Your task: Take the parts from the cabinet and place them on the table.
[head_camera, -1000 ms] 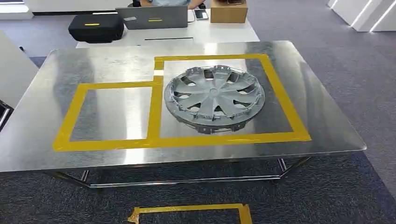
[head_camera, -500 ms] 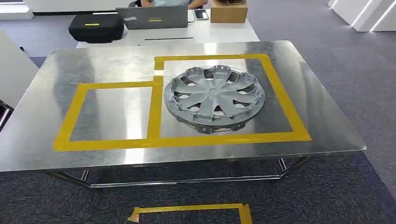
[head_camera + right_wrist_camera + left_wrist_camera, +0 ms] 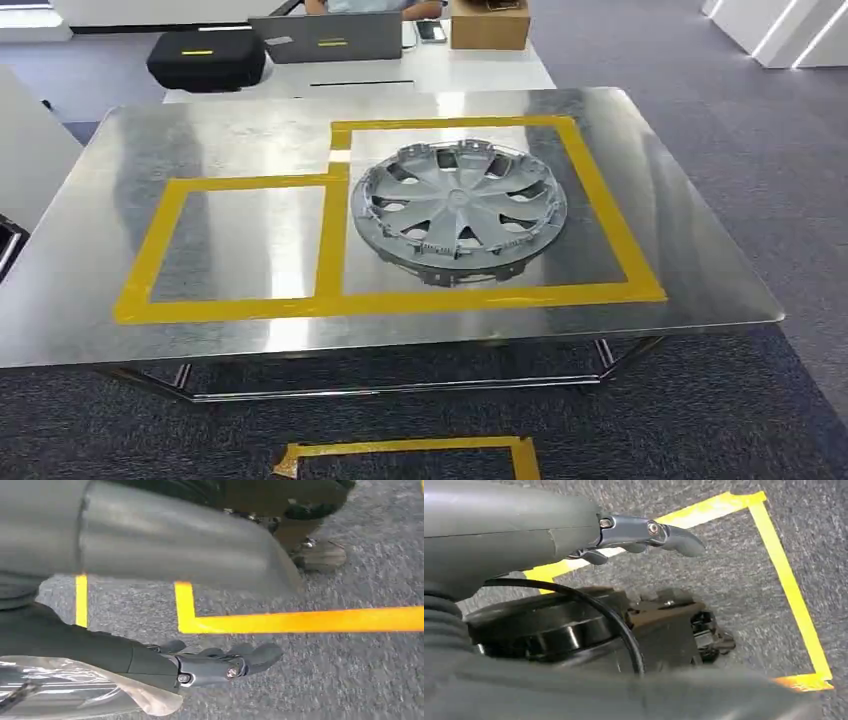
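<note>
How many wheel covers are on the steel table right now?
1. The grey wheel cover lies inside the larger, right-hand yellow taped box on the steel table; the smaller left box holds nothing. None appear hidden.

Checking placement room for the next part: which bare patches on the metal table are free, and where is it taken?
The smaller yellow-taped rectangle on the shiny steel table is bare. The larger taped rectangle beside it is mostly filled by the grey plastic hubcap, with bare strips along its far and right edges. The table's margins outside the tape are also free.
</note>
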Motion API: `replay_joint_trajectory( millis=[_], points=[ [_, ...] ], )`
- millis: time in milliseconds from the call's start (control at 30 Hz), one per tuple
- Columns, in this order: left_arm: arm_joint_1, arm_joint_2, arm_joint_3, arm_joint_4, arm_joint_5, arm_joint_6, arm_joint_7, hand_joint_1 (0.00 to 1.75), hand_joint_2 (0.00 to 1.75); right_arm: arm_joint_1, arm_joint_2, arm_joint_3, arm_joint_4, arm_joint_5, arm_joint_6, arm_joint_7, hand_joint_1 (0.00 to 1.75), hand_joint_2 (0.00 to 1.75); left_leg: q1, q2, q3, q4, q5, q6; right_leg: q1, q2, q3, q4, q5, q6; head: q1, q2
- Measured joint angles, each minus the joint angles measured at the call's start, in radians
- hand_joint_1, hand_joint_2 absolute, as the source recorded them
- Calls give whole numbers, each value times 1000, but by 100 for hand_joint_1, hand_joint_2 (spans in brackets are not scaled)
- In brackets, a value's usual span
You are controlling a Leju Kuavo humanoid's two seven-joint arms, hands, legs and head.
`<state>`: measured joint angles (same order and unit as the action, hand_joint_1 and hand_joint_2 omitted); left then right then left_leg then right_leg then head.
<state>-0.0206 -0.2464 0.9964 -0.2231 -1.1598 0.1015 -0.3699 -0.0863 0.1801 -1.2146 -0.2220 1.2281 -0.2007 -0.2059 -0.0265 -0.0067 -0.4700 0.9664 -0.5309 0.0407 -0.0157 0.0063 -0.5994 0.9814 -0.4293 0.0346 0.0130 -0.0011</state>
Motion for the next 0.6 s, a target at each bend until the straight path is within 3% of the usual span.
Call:
replay_joint_trajectory(
  millis=[33,100,233,433,600],
  points=[
    [0,0,0,0,21,0,-19,0,0,-2,0,-4,0,-14,1,-13,0,0,0,0,0,0,0,0,0,0,0,0,0,0,0,0],
    [-1,0,16,0,86,2,-67,0,0,0,0,-8,0,-23,27,-49,0,0,0,0,0,0,0,0,0,0,0,0,0,0,0,0],
    [9,-6,57,-25,135,2,-62,0,0,22,9,-3,-2,1,72,-125,0,0,0,0,0,0,0,0,0,0,0,0,0,0,0,0],
    [45,-44,110,-176,148,-86,-12,0,0,57,15,21,-30,54,97,-141,0,0,1,0,-1,0,0,0,1,0,-1,0,0,0,0,0],
    [54,-50,155,-235,187,-123,1,0,0,71,3,34,-69,89,120,-147,0,0,1,0,-1,0,0,0,1,0,-1,0,0,0,0,0]
  ],
)
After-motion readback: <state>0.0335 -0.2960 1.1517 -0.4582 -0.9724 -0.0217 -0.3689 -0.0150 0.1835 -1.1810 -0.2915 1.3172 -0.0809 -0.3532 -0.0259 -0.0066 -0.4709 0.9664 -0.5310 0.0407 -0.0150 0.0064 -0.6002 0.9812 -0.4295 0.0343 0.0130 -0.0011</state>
